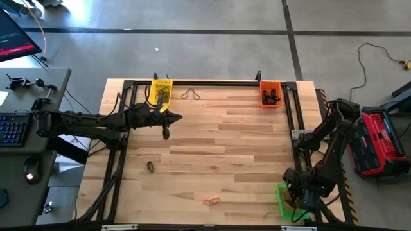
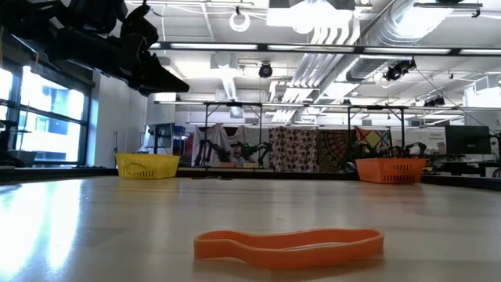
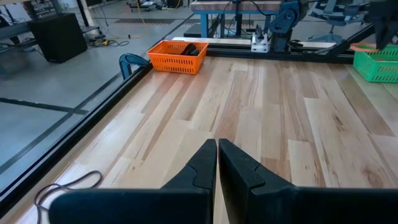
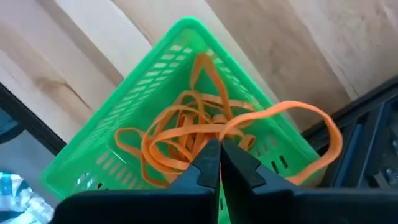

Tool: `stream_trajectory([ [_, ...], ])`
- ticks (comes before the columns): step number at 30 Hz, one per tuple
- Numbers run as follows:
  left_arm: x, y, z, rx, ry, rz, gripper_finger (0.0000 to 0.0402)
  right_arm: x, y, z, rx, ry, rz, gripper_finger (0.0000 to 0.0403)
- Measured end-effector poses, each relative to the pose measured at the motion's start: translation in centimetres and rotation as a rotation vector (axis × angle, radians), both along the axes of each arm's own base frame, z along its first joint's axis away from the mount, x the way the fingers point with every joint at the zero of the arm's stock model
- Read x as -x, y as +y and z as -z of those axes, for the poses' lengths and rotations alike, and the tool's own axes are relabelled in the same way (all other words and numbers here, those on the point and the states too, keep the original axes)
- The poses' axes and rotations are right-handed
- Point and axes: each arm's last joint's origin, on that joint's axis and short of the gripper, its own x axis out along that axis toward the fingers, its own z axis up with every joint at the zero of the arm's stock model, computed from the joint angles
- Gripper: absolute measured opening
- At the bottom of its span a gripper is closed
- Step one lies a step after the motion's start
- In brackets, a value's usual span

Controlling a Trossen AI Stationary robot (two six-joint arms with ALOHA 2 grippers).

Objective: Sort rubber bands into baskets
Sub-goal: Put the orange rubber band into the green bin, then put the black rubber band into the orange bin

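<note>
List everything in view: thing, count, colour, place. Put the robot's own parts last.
yellow basket: one, far edge of the table, left of middle, dark bands inside.
orange basket: one, far edge, right of middle, black bands inside.
green basket: one, near right corner, orange bands inside, one held above it in the right pincer.
orange band: one, loose near the front edge.
black band: one, loose on the left half.
olive-tan band: one, loose at the far edge beside the yellow basket.
red and black case: one, on the floor to the right.
keyboard: one, side desk at left.
left pincer: shut, empty, over the table near the yellow basket.
right pincer: shut, over the green basket.
</note>
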Motion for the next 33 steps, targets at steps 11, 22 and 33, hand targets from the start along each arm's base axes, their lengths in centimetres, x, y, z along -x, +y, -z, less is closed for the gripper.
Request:
stream_trajectory([
  [11, 0.0, 0.0, 0.0, -0.023, 0.006, 0.006, 0.0007, -0.8, 1.2, -0.3, -0.153, -0.004, 0.012, 0.0025],
  [22, 0.0, 0.0, 0.0, -0.026, 0.006, 0.007, 0.0007, -0.8, 1.5, 0.4, -0.138, 0.011, -0.116, 0.0025],
  [33, -0.3, -1.8, 0.0, -0.053, 0.013, 0.173, 0.0007, -4.2, 1.4, -2.2, -0.081, -0.129, -0.142, 0.0021],
])
